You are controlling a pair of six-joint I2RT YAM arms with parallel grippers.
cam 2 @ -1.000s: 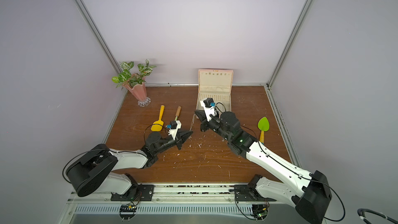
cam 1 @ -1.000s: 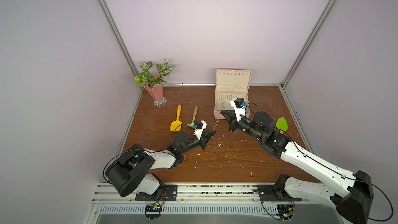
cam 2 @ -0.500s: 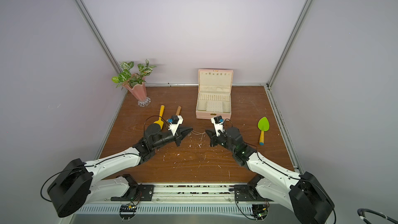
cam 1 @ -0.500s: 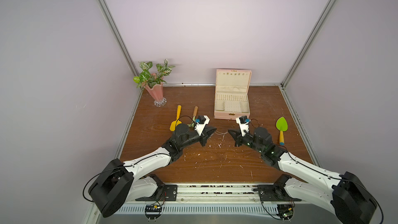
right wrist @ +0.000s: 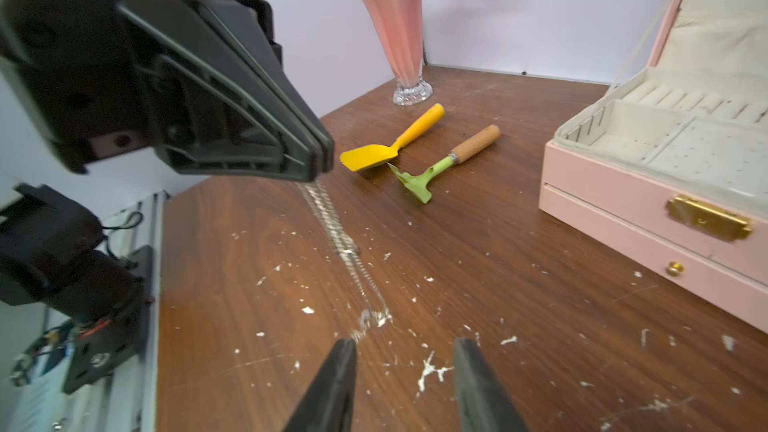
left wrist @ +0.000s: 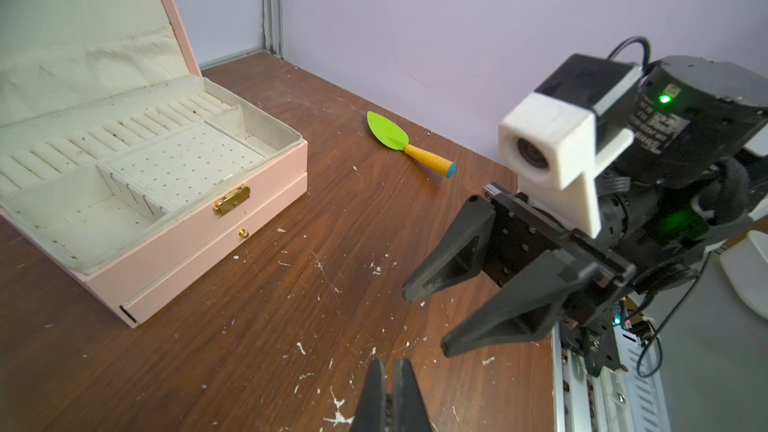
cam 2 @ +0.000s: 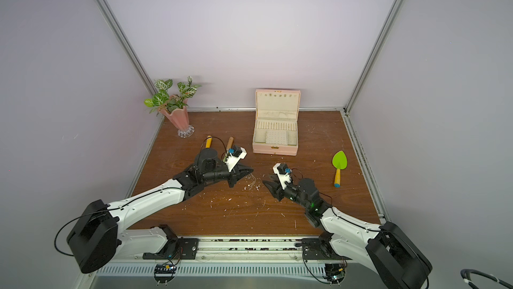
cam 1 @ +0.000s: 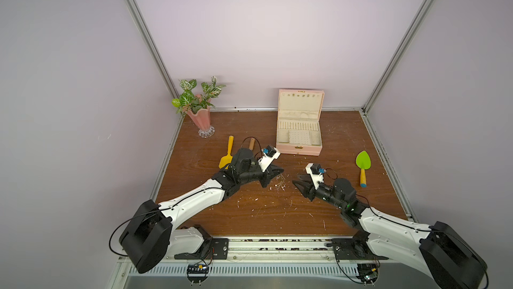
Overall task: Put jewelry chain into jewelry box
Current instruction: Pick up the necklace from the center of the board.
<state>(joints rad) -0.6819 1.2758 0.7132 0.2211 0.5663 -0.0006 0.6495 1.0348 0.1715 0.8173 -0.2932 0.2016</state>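
The jewelry chain (right wrist: 332, 222) is thin and silvery. It hangs from the tips of my left gripper (right wrist: 322, 160), which is shut on it, and its lower end hangs free above the wood. In both top views the chain (cam 1: 281, 184) (cam 2: 252, 181) shows faintly between the two grippers. My left gripper (cam 1: 280, 175) (cam 2: 249, 171) (left wrist: 389, 363) points toward my right gripper (cam 1: 295, 184) (cam 2: 265, 184) (left wrist: 424, 322) (right wrist: 405, 351). The right one is open and empty, just short of the chain's end. The pink jewelry box (cam 1: 299, 150) (cam 2: 274, 150) (left wrist: 187, 243) (right wrist: 623, 210) stands open behind them, its lid upright.
A pink vase with leaves (cam 1: 201, 118) stands at the back left. A yellow scoop (cam 1: 226, 157) and a wooden-handled green rake (right wrist: 453, 156) lie beyond the left arm. A green trowel (cam 1: 363, 162) lies at the right. White flecks litter the wood.
My right arm has drawn back from the box front to the table's middle, and its jaws have opened. My left gripper has shifted slightly right, still shut.
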